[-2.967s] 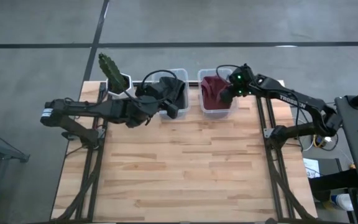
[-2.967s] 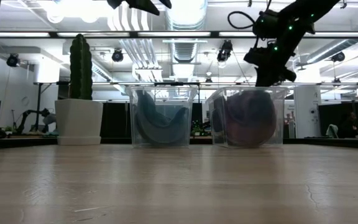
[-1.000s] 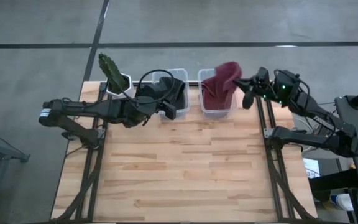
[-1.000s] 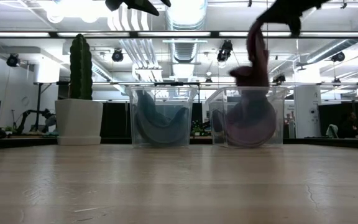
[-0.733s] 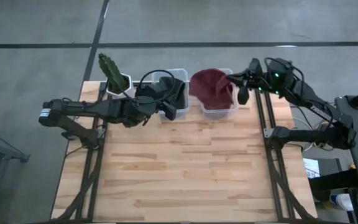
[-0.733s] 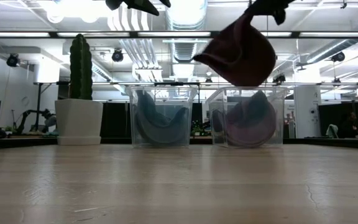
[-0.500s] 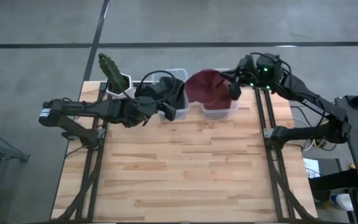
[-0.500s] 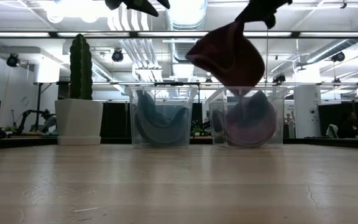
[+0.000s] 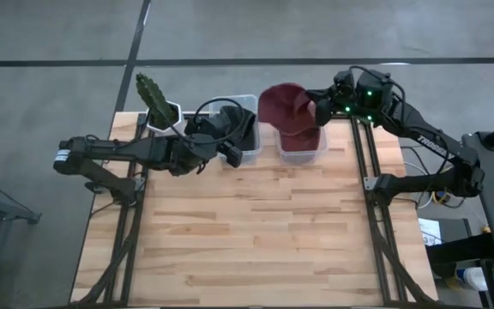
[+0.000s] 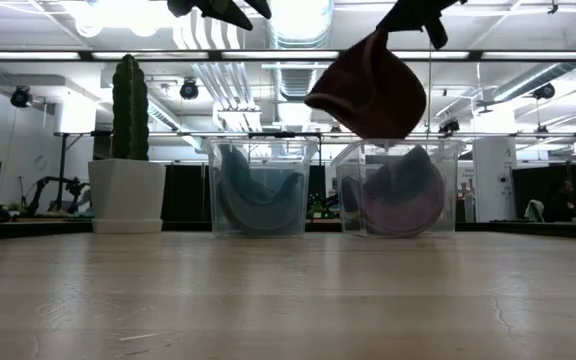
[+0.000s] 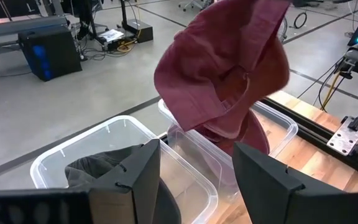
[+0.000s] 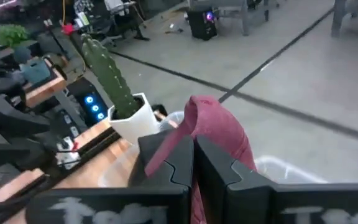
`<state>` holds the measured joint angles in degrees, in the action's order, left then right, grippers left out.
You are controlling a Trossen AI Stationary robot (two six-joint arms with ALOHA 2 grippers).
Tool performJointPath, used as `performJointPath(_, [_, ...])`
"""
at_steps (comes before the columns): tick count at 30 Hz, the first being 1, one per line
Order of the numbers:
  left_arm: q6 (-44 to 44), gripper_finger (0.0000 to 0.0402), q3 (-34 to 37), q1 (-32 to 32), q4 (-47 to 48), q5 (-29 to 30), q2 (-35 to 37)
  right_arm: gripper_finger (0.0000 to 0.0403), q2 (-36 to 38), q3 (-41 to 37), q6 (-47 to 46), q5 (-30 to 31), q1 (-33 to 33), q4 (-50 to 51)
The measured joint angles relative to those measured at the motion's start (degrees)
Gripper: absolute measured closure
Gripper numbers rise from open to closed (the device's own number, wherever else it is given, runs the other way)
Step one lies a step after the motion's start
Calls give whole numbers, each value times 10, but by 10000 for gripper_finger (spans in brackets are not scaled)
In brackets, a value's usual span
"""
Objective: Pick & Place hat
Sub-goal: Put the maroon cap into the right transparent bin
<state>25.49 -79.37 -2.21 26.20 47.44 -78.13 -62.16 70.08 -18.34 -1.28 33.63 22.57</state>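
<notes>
Right gripper (image 9: 322, 110) fingers clamped on maroon hat (image 9: 285, 107), hat hanging above right clear bin (image 9: 299, 148). Left gripper (image 9: 228, 148) fingers apart, over left bin (image 9: 245, 101).

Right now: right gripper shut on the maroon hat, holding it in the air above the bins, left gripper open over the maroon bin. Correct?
One slip. The left gripper is open, but the high view puts it over the bin with the dark hat, not the maroon bin. The rest stands: the right gripper is shut on the maroon hat, which hangs in the air above the bins.
</notes>
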Motion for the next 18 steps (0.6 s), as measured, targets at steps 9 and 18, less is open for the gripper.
performJointPath(9, [-12,209,0,1,0,1,0,394,-3,-45,-81,76,0,69])
performJointPath(18, [-12,209,0,2,0,2,0,394,-2,-99,-90,105,0,51])
